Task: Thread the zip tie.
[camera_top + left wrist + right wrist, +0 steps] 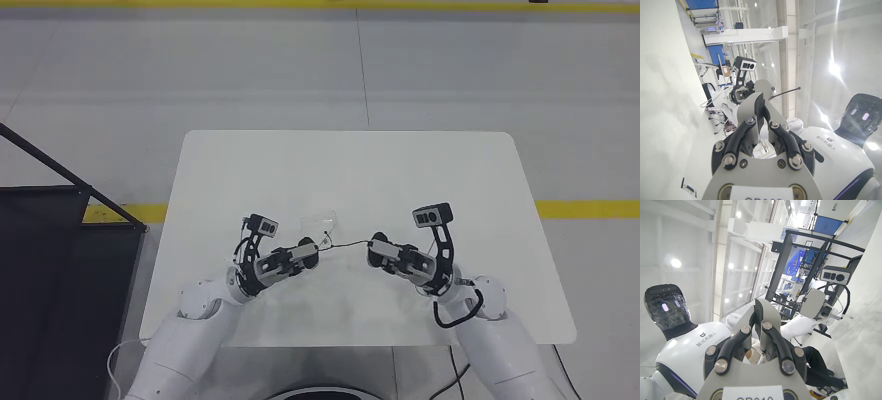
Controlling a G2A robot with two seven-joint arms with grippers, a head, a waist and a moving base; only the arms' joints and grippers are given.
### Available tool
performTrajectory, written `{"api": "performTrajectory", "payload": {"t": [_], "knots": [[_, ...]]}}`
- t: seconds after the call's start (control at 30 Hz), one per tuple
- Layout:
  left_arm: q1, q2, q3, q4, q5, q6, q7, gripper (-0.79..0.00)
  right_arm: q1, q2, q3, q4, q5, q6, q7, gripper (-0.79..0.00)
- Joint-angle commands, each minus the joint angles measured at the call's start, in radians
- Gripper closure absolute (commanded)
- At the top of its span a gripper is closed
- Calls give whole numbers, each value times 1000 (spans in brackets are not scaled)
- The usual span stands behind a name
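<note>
A thin black zip tie [345, 244] stretches between my two grippers above the front middle of the white table [450, 170]. My left gripper [312, 250] is shut on one end. In the left wrist view its fingers [761, 106] are pressed together, and a stretch of the zip tie [787, 92] sticks out past them, ending in the small square head. My right gripper [377, 248] faces it a short way off, shut [758, 304] where the tie's other end meets it. How that end sits in the pads is hidden.
A clear plastic bag [320, 222] lies flat on the table just beyond the grippers. A black-framed stand [50, 250] is beside the table's left edge. The far half and right side of the table are bare.
</note>
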Motion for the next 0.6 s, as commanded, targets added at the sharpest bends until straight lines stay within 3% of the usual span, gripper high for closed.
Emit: {"api": "performTrajectory", "payload": {"t": [0.0,0.27,0.57], "knots": [[13,4,-9,-14,19,0,2,0,-2,1,9,-7,13,3,8,0],[54,16,-37,-55,46,-3,-6,0,-14,4,42,-47,42,9,19,0],[60,23,-47,-32,19,-13,-43,0,-52,5,58,-102,21,-17,-7,0]]}}
